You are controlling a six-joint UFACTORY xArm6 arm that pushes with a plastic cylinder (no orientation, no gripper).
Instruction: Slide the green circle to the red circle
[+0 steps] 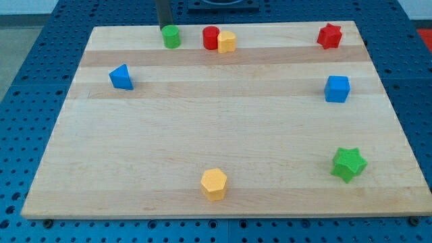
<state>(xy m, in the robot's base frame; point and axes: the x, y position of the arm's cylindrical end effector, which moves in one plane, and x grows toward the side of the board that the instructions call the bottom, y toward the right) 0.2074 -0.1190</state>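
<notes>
The green circle (171, 36) stands near the board's top edge, left of centre. The red circle (210, 38) stands a short way to its right, with a gap between them. A yellow block (227, 42) touches the red circle's right side. My tip (163, 25) comes down from the view's top and sits just behind and slightly left of the green circle, touching or almost touching it.
A blue triangle-like block (121, 77) lies at the left. A red star (329, 36) is at the top right, a blue cube (337, 88) at the right, a green star (348, 164) at the bottom right, a yellow hexagon (214, 184) at the bottom centre. The wooden board (223, 128) lies on a blue perforated table.
</notes>
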